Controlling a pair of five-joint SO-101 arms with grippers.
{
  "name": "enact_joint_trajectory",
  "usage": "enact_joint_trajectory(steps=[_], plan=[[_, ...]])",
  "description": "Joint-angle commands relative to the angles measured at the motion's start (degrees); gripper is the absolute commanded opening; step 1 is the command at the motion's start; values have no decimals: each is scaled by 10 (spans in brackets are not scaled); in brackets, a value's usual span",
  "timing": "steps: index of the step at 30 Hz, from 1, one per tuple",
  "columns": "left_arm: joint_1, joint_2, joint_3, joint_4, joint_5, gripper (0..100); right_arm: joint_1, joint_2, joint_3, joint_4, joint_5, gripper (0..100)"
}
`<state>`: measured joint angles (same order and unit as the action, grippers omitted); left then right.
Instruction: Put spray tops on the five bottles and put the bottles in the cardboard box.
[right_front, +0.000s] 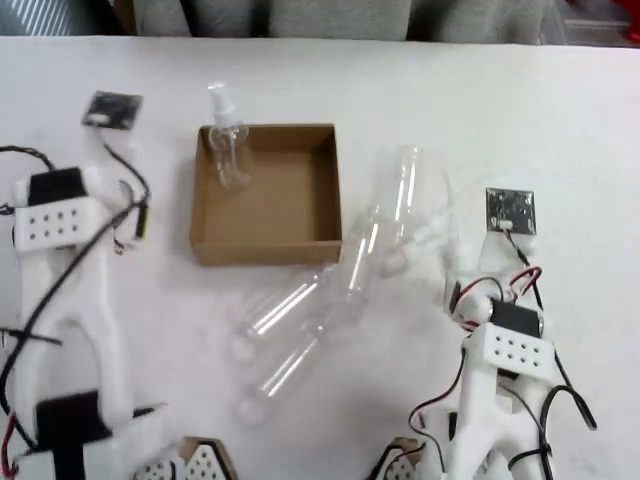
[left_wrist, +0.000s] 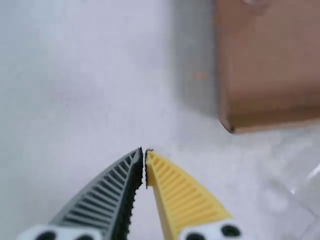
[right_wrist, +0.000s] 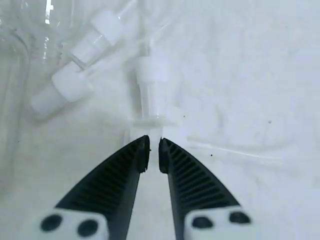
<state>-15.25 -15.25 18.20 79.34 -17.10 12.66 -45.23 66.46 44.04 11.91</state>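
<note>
The cardboard box (right_front: 265, 235) sits mid-table. In its far left corner is a clear bottle (right_front: 230, 150) with a spray top on. Several uncapped clear bottles (right_front: 300, 330) lie in a heap to the right of and in front of the box. Loose white spray tops (right_wrist: 150, 82) lie beside them. My right gripper (right_wrist: 152, 150) has its black fingers shut to a thin slit, tips at the head of one spray top, with nothing clearly between them. My left gripper (left_wrist: 145, 154) is shut and empty over bare table, just left of the box's corner (left_wrist: 265, 75).
Two small dark squares are the arms' wrist cameras, one at the far left (right_front: 110, 108) and one at the right (right_front: 510, 210). Cables trail from both arms (right_front: 60, 215) (right_front: 505, 350). A clear bottle (left_wrist: 300, 175) lies near the box's front corner.
</note>
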Motion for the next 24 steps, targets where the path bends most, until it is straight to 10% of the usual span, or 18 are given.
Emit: enact_joint_trajectory(steps=[1,13,24], plan=[[91,-102,-25,68,-51,25,6,-15,-3,-9,-2,20],[362,-128,87,10,-43,146,6,-11,-3,-15,-2,20],[419,-128,236,-180,-45,226,6,-11,4,-32,-2,20]])
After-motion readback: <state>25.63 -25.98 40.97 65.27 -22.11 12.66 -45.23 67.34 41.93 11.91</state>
